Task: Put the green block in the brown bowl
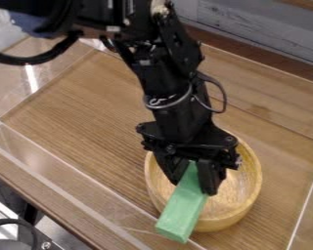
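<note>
The claw (pixel 196 172) is seen clamped on the upper end of the green block (pixel 186 211), pointing steeply downward over the brown bowl (pixel 245 195). The block is held tilted: its upper end sits between the jaws above the bowl's hollow, while its lower end reaches out over the near-left rim and hangs past it, toward the bench (pixel 81 107). Contact between block and rim cannot be resolved from this view.

Judgement on the step in hand: release is not yet advisable. If the jaws were parted here, the block would likely pivot on the rim and slide out onto the bench. The block should be carried toward the far-right side of the bowl, or laid flatter, until its whole length lies inside the rim. Only then should the jaws be parted, low over the bowl floor, so that a bounce is avoided. A clear vertical withdrawal is advised afterward, so the block is not dragged back out.

No brand, label or legible writing is found on arm, block, bowl or bench.
</note>
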You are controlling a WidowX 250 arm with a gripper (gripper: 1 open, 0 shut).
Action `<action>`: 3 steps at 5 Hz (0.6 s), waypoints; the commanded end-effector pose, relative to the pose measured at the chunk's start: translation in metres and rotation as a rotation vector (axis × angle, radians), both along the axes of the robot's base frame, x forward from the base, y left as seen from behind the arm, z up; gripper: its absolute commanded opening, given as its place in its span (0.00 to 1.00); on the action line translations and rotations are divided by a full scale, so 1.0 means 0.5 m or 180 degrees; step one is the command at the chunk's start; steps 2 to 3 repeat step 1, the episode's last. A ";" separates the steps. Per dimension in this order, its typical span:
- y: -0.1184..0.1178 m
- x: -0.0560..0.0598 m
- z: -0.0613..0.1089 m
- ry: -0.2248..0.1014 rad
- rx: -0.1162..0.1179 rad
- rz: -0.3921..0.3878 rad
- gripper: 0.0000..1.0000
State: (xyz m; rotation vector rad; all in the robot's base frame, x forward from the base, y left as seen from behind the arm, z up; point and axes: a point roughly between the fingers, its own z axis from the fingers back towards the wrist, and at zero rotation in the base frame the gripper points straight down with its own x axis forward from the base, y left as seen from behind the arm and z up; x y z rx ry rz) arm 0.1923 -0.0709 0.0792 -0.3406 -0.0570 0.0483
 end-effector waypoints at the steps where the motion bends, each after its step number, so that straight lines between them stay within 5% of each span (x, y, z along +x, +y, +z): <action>1: 0.005 0.012 0.008 -0.0093 -0.0018 0.0025 0.00; 3: 0.005 0.012 0.008 -0.0093 -0.0018 0.0025 0.00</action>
